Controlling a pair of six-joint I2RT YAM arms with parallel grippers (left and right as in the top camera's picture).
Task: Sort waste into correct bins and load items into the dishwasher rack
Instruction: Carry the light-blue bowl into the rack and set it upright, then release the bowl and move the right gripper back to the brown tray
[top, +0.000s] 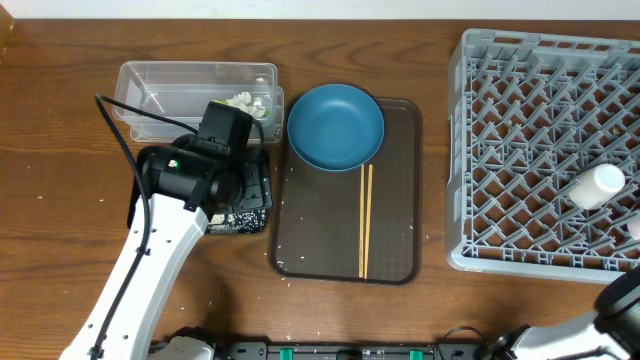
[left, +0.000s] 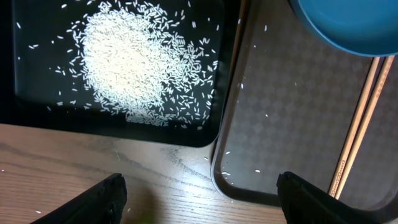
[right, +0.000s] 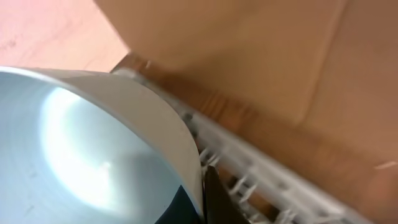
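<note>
Overhead, around: The left arm (top: 185, 185) hangs over the black tray (top: 250, 212) and hides most of it. The clear tub (top: 150, 85) lies just behind, with a tissue (top: 245, 100) at its right end. Beside the black tray lies the brown tray (top: 320, 240), with the blue dish (top: 335, 125) on its far end and the chopsticks (top: 365, 220) lying lengthwise.
Overhead, room: A bare strip of table (top: 60, 150) separates the brown tray from the grey rack (top: 520, 150) on the right. A white cup (top: 598, 185) lies on its side in the rack, near its right edge.
Overhead, claws: Only a little of the right arm (top: 625, 300) shows, in the bottom right corner. Neither claw's fingers can be seen.
Left wrist, around: Rice (left: 124, 62) is heaped in the black tray, with stray grains on the brown tray and the wood. The dish is at top right and the chopsticks run down the right side.
Left wrist, room: The black tray's corner sits against the brown tray's rim, with bare wood below.
Left wrist, claw: The left gripper (left: 199, 202) is spread wide and holds nothing.
Right wrist, around: A white bowl (right: 81, 143) fills the left, with the rack's rim running diagonally behind it.
Right wrist, room: Whether the bowl rests on the rack cannot be told.
Right wrist, claw: The right gripper (right: 202, 202) is narrow, with a dark finger on each side of the bowl's rim, pinching it.
</note>
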